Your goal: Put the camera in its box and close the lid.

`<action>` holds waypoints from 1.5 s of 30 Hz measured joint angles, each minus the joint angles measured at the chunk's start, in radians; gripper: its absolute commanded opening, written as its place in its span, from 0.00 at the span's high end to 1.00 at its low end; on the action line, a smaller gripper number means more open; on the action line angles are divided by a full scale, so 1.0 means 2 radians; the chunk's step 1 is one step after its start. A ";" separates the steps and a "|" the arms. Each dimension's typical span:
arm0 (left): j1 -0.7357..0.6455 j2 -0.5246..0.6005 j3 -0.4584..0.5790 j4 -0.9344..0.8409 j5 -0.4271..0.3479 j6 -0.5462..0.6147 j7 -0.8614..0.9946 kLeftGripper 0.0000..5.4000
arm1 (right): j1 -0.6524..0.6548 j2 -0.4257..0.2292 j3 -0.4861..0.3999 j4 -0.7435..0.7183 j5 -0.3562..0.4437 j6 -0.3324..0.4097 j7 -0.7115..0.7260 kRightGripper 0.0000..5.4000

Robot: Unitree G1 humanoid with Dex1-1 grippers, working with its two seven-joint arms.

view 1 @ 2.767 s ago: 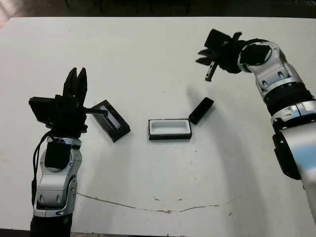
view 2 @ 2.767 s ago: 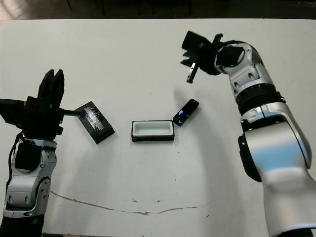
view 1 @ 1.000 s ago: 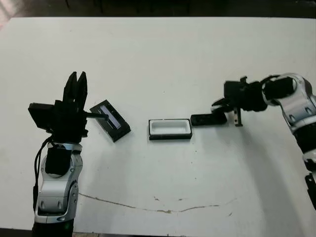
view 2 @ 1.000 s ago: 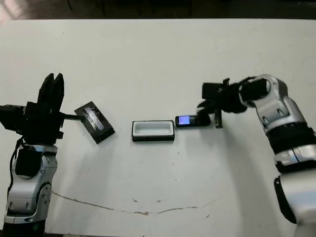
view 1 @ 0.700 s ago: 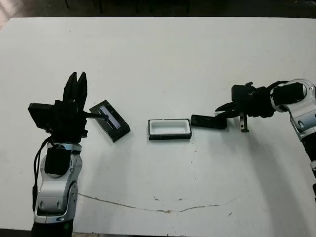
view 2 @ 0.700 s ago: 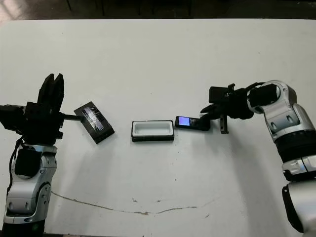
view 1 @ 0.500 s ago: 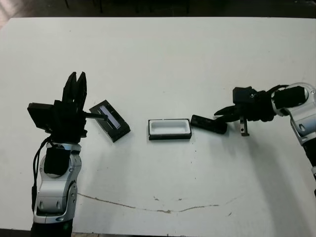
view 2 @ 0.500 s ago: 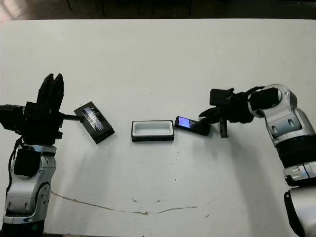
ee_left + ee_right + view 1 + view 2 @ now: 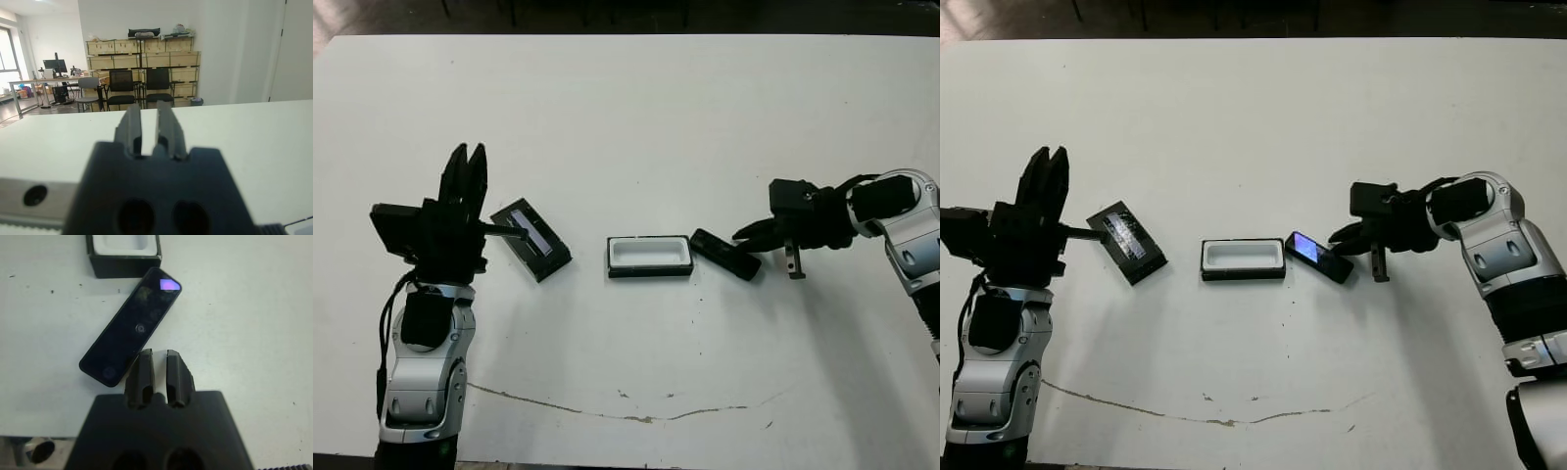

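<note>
The camera (image 9: 1318,257), a slim black bar with a bluish patch near one end, lies diagonally on the table. That end is close to the right end of the box (image 9: 1243,259), an open black tray with white lining. My right gripper (image 9: 741,236) is shut and holds nothing. In the right wrist view its fingertips (image 9: 146,357) rest against the long edge of the camera (image 9: 131,333), with the box (image 9: 123,254) beyond. The lid (image 9: 533,240), black with a pale strip, lies left of the box. My left gripper (image 9: 467,152) points level toward the back of the table beside the lid, shut and holding nothing.
A thin brownish crack line (image 9: 607,411) runs across the white table (image 9: 626,117) near its front edge. The left wrist view looks past the left gripper (image 9: 149,110) to chairs and shelves beyond the table.
My right gripper came down from the back right to the camera and pushed it. The camera turned from one diagonal to the other. The left arm, lid and box have not moved.
</note>
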 measured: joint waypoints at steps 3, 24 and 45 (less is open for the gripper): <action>0.000 0.000 0.000 0.000 0.000 0.000 -0.001 1.00 | 0.000 -0.005 0.002 -0.002 -0.004 -0.005 -0.002 1.00; 0.006 -0.001 -0.001 -0.003 0.000 0.004 -0.005 1.00 | 0.178 0.016 -0.256 -0.240 0.186 0.150 -0.272 1.00; 0.008 0.004 0.004 -0.002 -0.007 0.004 -0.010 1.00 | 0.293 0.017 -0.214 -0.353 0.241 0.202 -0.278 0.44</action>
